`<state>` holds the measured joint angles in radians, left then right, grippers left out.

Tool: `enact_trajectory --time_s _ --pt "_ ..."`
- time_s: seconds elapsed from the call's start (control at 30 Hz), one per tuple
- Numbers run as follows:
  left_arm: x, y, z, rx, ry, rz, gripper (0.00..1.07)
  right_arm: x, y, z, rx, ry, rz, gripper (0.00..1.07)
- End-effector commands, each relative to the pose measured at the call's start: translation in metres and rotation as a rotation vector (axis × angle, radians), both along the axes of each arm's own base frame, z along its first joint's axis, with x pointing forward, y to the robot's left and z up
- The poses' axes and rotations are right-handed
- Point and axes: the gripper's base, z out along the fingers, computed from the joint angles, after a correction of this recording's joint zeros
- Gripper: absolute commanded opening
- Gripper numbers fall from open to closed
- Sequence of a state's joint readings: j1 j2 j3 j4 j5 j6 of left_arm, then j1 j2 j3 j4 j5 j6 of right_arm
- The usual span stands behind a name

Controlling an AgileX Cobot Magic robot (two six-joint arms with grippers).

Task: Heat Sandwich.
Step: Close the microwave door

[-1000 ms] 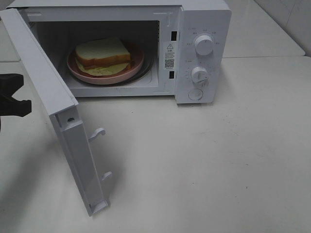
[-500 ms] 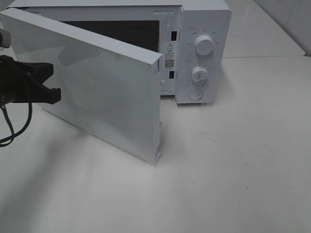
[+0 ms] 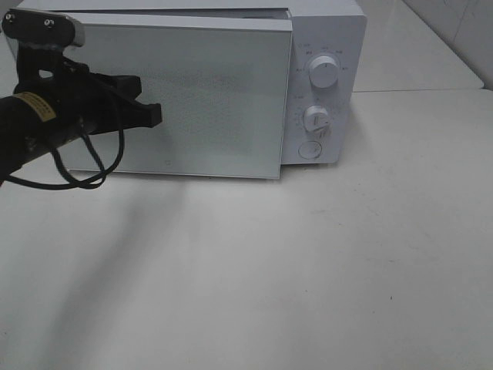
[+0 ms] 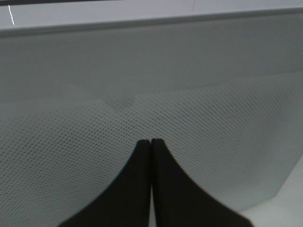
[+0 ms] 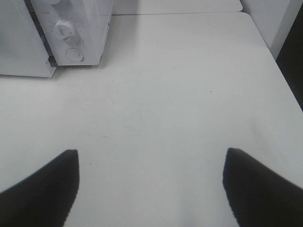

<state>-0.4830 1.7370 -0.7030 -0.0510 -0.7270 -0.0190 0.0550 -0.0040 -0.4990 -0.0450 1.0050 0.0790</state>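
The white microwave (image 3: 327, 46) stands at the back of the table. Its door (image 3: 216, 100) is swung almost shut, its free edge still standing a little proud of the control panel. The sandwich and its pink plate are hidden behind the door. My left gripper (image 3: 154, 114) is shut, with its fingertips against the door's front; the left wrist view shows the closed tips (image 4: 150, 142) on the dotted door window (image 4: 213, 118). My right gripper (image 5: 151, 152) is open and empty above the bare table, away from the microwave (image 5: 80, 28). It is outside the exterior high view.
The control panel carries two round knobs (image 3: 323, 71) (image 3: 316, 118) and a round button (image 3: 310, 150). A black cable (image 3: 77, 173) hangs under my left arm. The white table (image 3: 308, 270) stretches in front and to the right, with its far edge (image 5: 279, 61) beside the right arm.
My left gripper has pushed the door from wide open to almost shut, moving right and toward the microwave. The sandwich, seen inside a second ago, is now covered.
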Motion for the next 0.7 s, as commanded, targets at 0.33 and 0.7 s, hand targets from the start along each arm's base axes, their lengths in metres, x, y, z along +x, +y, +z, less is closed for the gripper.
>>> enact_trajectory --time_s 0.33,0.7 --pt "0.021 -0.045 -0.001 -0.028 -0.021 0.035 0.0 -0.004 0.0 0.001 0.0 -0.038 -0.003 0.76" --pt "0.046 -0.065 0.002 -0.068 -0.029 0.059 0.0 -0.004 0.0 0.001 0.001 -0.038 -0.005 0.76"
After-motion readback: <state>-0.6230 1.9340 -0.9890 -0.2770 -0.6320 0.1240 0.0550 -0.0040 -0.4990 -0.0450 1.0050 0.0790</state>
